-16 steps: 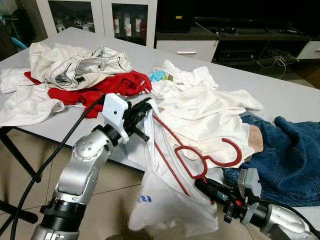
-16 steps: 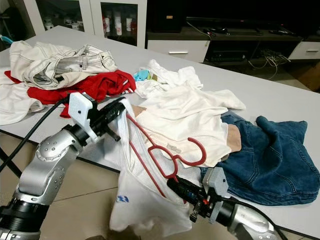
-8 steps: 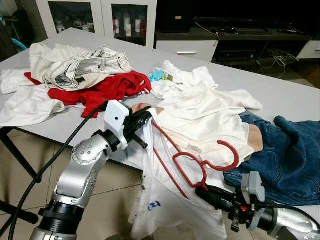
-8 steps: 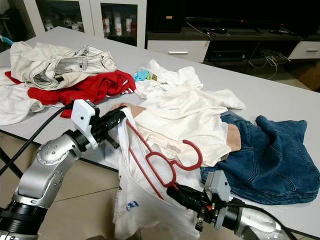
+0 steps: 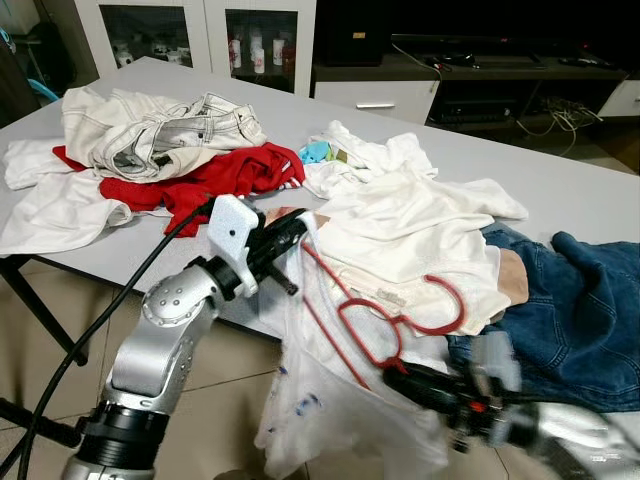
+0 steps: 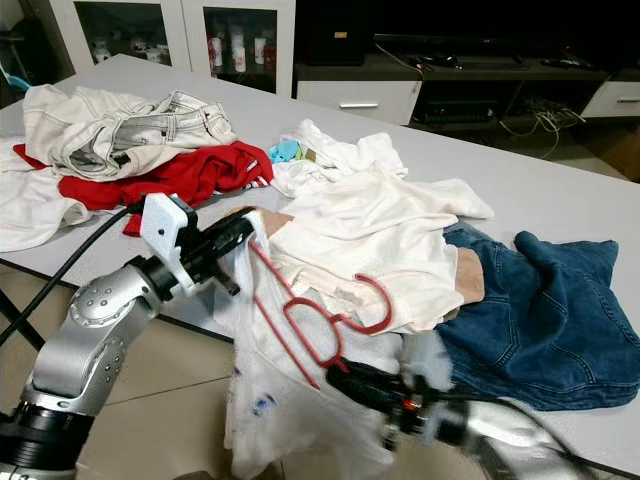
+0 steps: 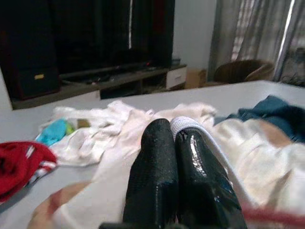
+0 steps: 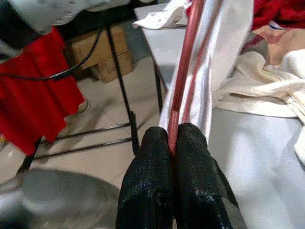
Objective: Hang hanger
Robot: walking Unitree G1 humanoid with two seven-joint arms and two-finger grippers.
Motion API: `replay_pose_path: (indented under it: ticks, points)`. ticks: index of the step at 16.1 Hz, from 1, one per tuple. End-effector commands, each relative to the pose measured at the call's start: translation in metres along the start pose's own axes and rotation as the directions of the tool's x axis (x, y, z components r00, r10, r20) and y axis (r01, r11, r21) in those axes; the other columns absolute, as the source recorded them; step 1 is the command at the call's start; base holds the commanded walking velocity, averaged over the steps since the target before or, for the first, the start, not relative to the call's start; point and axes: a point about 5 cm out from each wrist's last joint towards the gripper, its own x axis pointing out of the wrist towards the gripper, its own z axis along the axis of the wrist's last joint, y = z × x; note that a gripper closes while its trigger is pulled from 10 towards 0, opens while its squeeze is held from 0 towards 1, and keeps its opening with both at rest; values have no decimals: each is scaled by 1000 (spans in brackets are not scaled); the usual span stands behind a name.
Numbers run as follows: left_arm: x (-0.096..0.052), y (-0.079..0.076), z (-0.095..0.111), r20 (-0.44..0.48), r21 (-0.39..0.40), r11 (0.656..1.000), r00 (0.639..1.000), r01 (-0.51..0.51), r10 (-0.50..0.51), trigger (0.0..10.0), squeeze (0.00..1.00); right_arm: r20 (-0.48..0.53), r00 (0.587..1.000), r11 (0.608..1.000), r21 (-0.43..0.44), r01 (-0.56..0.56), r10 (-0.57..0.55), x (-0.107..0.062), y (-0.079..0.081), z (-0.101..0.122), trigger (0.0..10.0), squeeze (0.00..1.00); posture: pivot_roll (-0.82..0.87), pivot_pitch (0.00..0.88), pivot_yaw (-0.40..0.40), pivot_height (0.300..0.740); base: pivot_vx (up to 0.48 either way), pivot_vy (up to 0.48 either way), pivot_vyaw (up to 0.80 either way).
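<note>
A red hanger (image 5: pixel 385 318) sits partly inside a white garment (image 5: pixel 330 400) that droops over the table's near edge. My left gripper (image 5: pixel 298 222) is shut on the garment's upper edge, holding it up beside the table; in the left wrist view its fingers (image 7: pixel 162 162) pinch a white hem (image 7: pixel 183 125). My right gripper (image 5: pixel 394 375), blurred, is low at the front right and shut on the hanger's lower part. Its fingers (image 8: pixel 157 162) clamp the red bar (image 8: pixel 185 67) in the right wrist view. The hanger's hook (image 5: pixel 450 300) lies over a white shirt (image 5: pixel 410 235).
The grey table (image 5: pixel 560 190) carries cream jeans (image 5: pixel 150 130), a red garment (image 5: pixel 215 175), white shirts and blue jeans (image 5: pixel 570 300) at the right. Black table legs (image 5: pixel 40 310) stand on the tiled floor at left. Cabinets and a TV stand line the back.
My right gripper has moved left and slightly up with the hanger, now blurred. The hanger's hook has shifted left, and the white garment has bunched more. The left gripper has barely moved.
</note>
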Motion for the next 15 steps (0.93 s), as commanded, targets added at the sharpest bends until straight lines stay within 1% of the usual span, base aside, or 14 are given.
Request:
replay_pose_path:
  ticks: [1,3,5,6,9,10,12,14,15]
  points:
    - [5,-6,6,21,5,999,999,39,-39,0,0,18,999,999,-33,34,-34,3,-6,3,4510,0,8,0,-55,740,0,0,0]
    - [6,-10,1,13,-10,999,999,32,-32,0,0,59,993,995,4,99,-99,16,-14,-2,4000,0,6,0,-55,740,0,0,0]
    - [8,-11,1,19,-21,1000,1000,20,-19,0,0,100,985,990,27,141,-143,27,-20,-2,1804,0,6,0,-58,740,0,0,0]
    - [12,-12,2,26,-24,1000,1000,13,-13,0,0,124,981,989,36,145,-148,33,-23,1,1804,0,8,0,-59,740,0,0,0]
    - [14,-10,1,29,-25,1000,1000,3,-2,0,0,122,984,992,24,127,-129,35,-23,2,1843,0,12,0,-64,740,0,0,0]
    - [14,-8,-2,21,-22,1000,1000,-16,17,0,0,120,983,990,17,141,-142,34,-28,2,1804,0,14,0,-68,740,0,0,0]
    - [17,-6,-5,15,-27,999,999,-46,46,0,0,137,979,988,10,153,-153,37,-32,5,1451,0,14,0,-68,740,0,0,0]
    - [18,-3,-9,-3,-38,997,997,-72,72,0,0,157,978,990,3,141,-140,39,-31,10,902,0,11,0,-67,740,0,0,0]
    - [15,8,-17,-48,-27,991,991,-130,129,0,0,155,982,994,-16,112,-108,38,-27,14,471,0,11,0,-67,740,0,0,0]
